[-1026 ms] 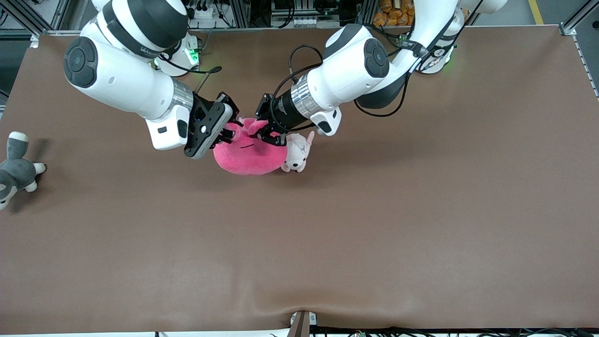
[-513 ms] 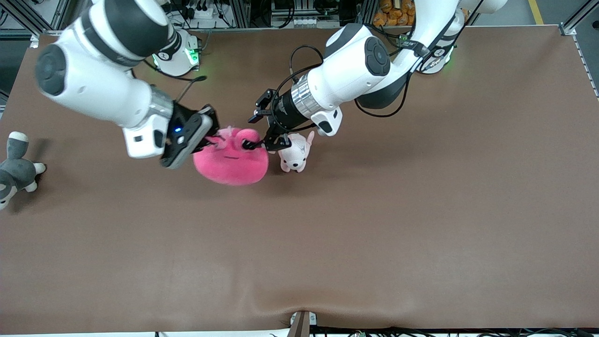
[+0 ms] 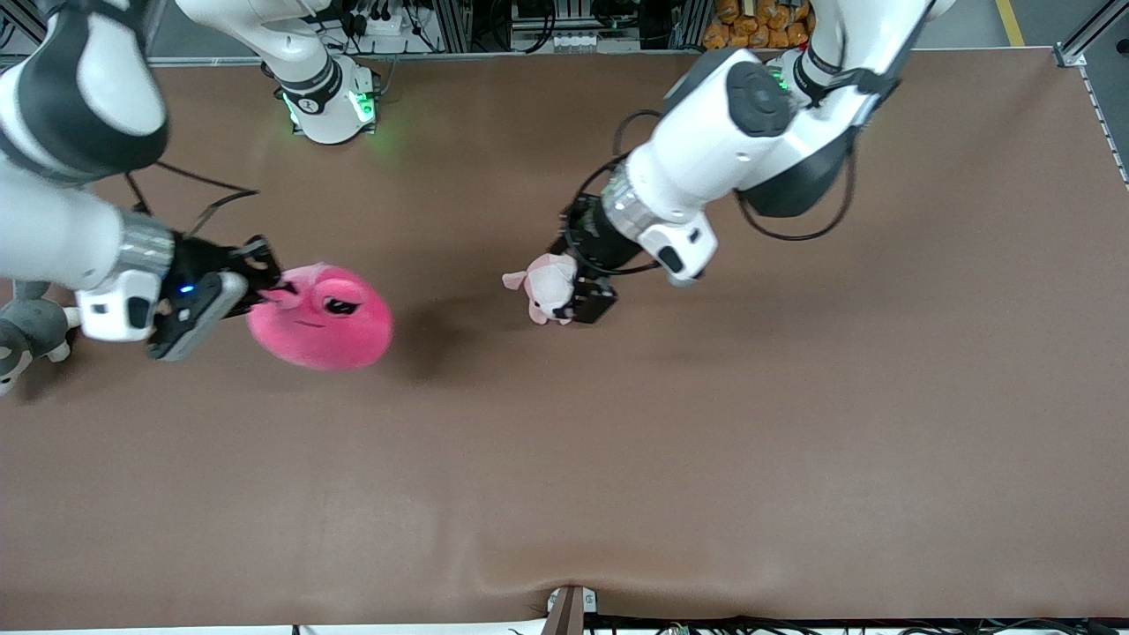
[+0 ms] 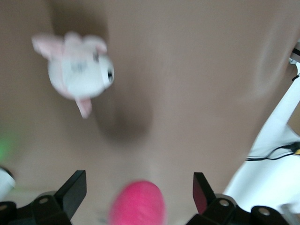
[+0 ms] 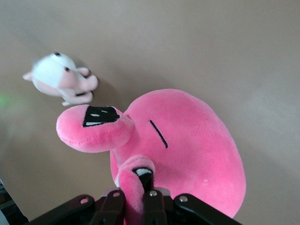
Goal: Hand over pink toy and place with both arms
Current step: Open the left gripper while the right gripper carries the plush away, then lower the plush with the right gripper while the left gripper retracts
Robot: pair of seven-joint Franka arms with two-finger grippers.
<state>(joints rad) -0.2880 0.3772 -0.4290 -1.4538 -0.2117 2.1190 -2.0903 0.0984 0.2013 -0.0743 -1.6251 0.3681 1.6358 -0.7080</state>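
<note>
The pink toy (image 3: 322, 319) hangs by one ear from my right gripper (image 3: 265, 289), which is shut on it above the table toward the right arm's end. In the right wrist view the fingers (image 5: 152, 199) pinch the ear, and the toy's round body (image 5: 192, 150) hangs past them. My left gripper (image 3: 578, 298) is open and empty, high above the puppy plush. In the left wrist view (image 4: 136, 192) its fingers (image 4: 72, 190) stand wide apart, and a blurred hot-pink shape (image 4: 138, 206) shows farther off between them.
A pale pink-and-white puppy plush (image 3: 549, 287) lies on the brown table (image 3: 706, 441) below the left gripper; it also shows in both wrist views (image 4: 77, 70) (image 5: 58, 77). A grey-and-white plush (image 3: 22, 331) lies at the right arm's end, partly hidden by that arm's wrist.
My left gripper let go of the pink toy and opened, drawing back above the puppy. My right gripper carried the pink toy toward the right arm's end.
</note>
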